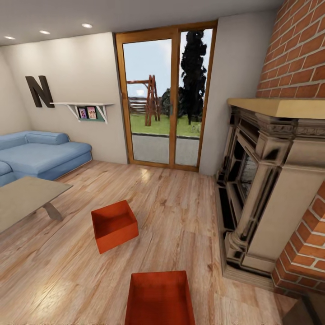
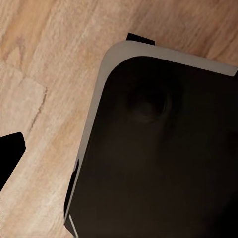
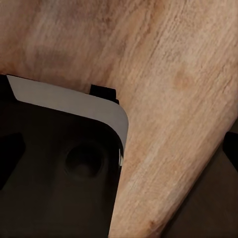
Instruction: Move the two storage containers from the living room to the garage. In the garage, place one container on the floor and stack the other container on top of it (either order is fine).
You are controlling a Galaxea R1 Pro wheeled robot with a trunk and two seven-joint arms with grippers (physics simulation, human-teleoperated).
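The step in hand appears to be the approach: the robot faces the living room, and neither container has been picked up.

Going left to right in the head view: a blue sofa [image 1: 43,155] sits against the far wall, with a low table [image 1: 25,198] in front of it. Right of the table, the first storage container [image 1: 114,225] rests on the wood plank floor [image 1: 180,212], turned at an angle, open side up and empty. The second storage container [image 1: 160,298] lies nearer the robot at the lower edge of the frame, partly cut off. Both are orange-red, plain-walled and lidless. They are near each other but apart. Glass doors [image 1: 167,95] stand behind, and a fireplace [image 1: 266,180] stands at the right.

Both wrist views look down on plank floor and a dark robot body part. Gripper opening and contents cannot be determined.

The next move likely calls for closing on the nearer container and lowering an arm to its wall.
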